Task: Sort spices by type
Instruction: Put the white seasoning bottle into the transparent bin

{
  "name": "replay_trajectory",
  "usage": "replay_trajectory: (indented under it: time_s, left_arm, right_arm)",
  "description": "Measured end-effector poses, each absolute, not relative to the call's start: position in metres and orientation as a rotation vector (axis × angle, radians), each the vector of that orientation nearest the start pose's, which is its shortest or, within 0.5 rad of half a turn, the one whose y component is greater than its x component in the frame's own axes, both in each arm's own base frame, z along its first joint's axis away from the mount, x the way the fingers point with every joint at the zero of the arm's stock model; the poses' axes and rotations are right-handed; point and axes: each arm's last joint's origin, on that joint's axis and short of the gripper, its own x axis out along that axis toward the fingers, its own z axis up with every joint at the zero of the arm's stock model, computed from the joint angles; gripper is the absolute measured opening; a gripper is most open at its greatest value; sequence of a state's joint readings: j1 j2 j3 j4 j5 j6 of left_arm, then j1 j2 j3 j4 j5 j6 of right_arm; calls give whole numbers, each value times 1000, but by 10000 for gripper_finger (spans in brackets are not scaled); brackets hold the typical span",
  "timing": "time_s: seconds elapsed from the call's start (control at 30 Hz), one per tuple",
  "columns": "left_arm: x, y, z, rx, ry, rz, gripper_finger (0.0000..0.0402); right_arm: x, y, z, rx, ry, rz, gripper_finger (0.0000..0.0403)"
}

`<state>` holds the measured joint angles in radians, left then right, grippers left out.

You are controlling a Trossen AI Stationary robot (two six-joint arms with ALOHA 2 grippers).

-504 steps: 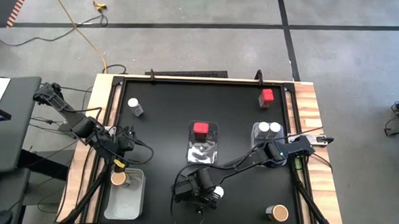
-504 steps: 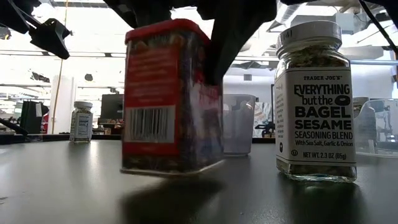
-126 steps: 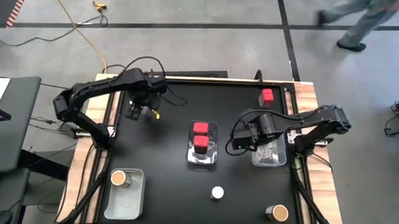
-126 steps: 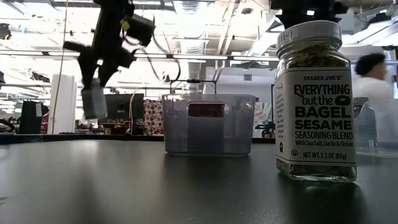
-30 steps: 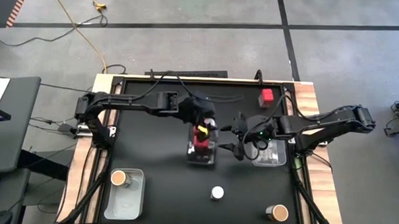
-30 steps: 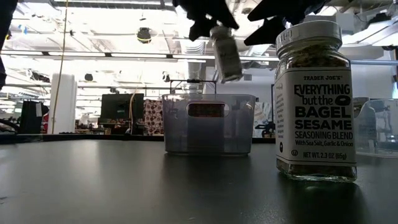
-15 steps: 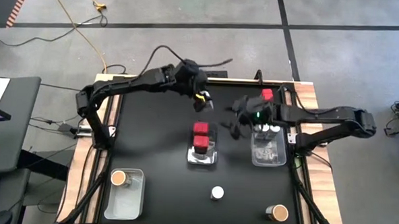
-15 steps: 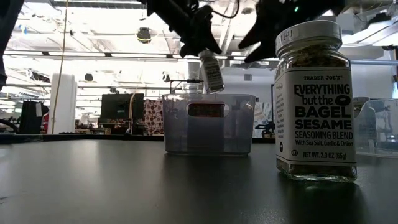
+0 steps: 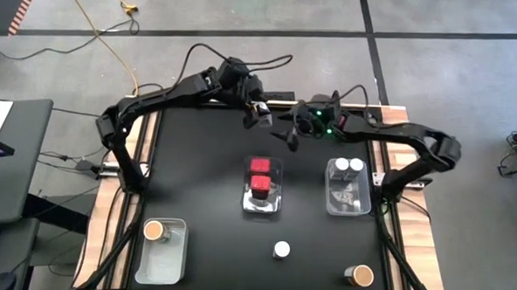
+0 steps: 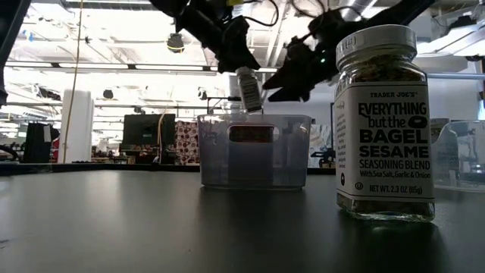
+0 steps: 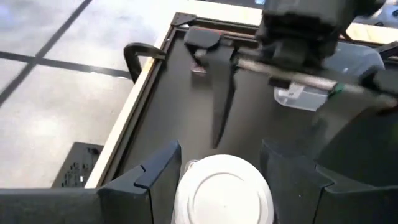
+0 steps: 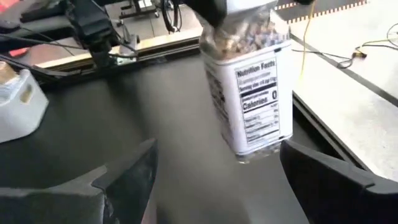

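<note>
Left gripper [image 9: 258, 113], upper centre of the high view: fingers pinching a white-lidded spice jar [image 10: 247, 89], held in the air above the table's far edge. Right gripper [image 9: 287, 131], just right of it: fingers spread wide, holding nothing, with the jar hanging in front of them. Two red tins [image 9: 260, 174] sit in the centre bin [image 9: 261, 205]. Two white-lidded jars [image 9: 349, 166] sit in the right bin [image 9: 347, 200].

Far table edge crowded: left gripper [image 9: 258, 113] clamping white-lidded jar [image 10: 248, 89] faces spread right gripper [image 9: 291, 131] close by; centre bin [image 9: 262, 200] and right bin [image 9: 347, 200] block mid-table; bare black mat [image 9: 195, 186] between left bin [image 9: 163, 256] and centre
</note>
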<state>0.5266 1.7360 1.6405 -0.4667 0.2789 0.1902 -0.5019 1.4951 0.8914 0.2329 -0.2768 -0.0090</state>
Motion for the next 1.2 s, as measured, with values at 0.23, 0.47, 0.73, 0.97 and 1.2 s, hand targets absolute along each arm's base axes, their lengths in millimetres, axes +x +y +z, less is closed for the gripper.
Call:
replay_trajectory:
  time_s: [0.23,0.47,0.73,0.97,1.2]
  left_arm:
    - [341,195,348,-56,545,174,201]
    - [342,194,348,-57,547,171,201]
    - [343,193,350,-74,522,141,201]
    - [348,187,352,-55,488,109,201]
    - [349,185,353,-52,487,104,201]
  right_arm:
    - [315,-164,243,18,354,-246,363]
    - [326,-171,253,-29,352,-266,363]
    - [326,-170,251,-71,375,-216,359]
    - [331,-173,240,-35,372,-155,345]
    - [333,-171,239,-20,371,-144,254]
